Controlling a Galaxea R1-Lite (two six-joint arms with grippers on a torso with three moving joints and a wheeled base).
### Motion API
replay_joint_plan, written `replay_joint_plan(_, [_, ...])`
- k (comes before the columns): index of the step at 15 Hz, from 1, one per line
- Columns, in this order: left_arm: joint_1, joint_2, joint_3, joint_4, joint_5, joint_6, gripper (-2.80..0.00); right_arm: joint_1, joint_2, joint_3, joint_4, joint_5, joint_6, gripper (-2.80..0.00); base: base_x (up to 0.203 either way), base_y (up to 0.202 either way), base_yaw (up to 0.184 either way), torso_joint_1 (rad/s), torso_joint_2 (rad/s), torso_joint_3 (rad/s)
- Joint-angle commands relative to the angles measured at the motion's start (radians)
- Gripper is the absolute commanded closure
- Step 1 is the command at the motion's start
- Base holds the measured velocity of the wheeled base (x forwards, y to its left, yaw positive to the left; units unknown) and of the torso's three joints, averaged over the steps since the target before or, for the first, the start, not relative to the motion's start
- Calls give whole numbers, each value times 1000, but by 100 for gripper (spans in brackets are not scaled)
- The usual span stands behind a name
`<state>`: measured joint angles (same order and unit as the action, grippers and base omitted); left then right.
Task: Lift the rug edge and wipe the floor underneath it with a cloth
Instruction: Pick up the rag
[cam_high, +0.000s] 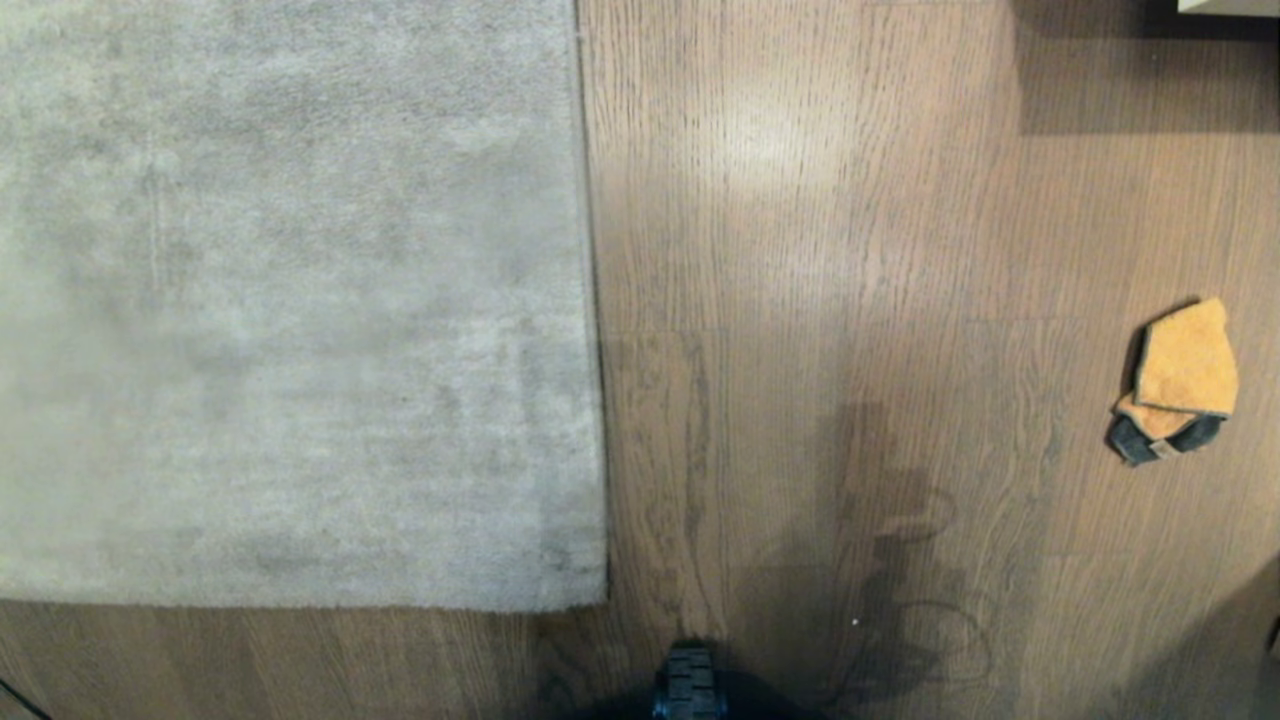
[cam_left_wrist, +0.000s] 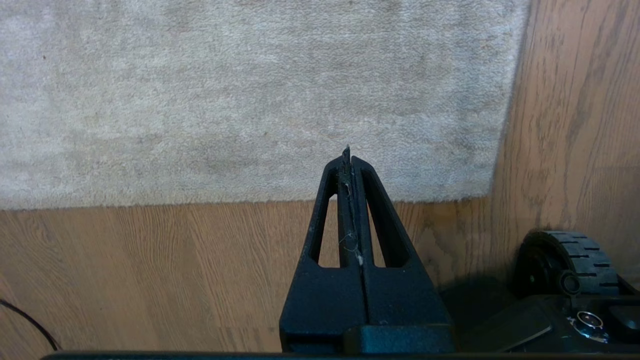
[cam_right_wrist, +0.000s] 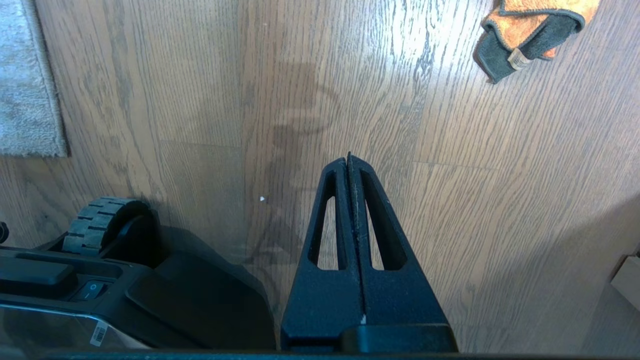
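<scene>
The rug edge (cam_high: 592, 300) runs straight from far to near down the middle of the head view, ending in a square corner close to the robot; the grey-beige, short-pile rug lies flat to the left of it, nothing lifted yet. To the right spreads the floor (cam_high: 800, 300), brown wood-grain planks with dark grain lines and a pale sheen of light at the far end. The cloth (cam_high: 1180, 385) lies far right, well apart from the rug: a small, soft orange-yellow piece, folded over itself, with a dark grey hem at its near side.

Neither arm shows in the head view. The left gripper (cam_left_wrist: 347, 152) hangs above the rug's near border, its black fingers pressed together and holding nothing. The right gripper (cam_right_wrist: 348, 159) hangs over bare planks, fingers likewise closed and empty, the cloth beyond it. A ribbed black wheel (cam_high: 688, 680) of the base sits near the rug's corner.

The opening step looks to be fetching the cloth: the right fingers should open wide and pinch the raised fold, while the left takes the rug at its corner, where the pile peels up easiest.
</scene>
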<state>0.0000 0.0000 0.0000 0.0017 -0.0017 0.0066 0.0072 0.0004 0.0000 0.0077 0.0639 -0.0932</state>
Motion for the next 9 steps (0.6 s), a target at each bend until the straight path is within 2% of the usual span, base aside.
replay_joint_plan(1, [0,0,0,0,0,0,0,0,0,0,0,1,0,0,0,0,0,0,0,0])
replay_joint_plan(9, [0,0,0,0,0,0,0,0,0,0,0,2,-1,0,0,0,0,0,0,0])
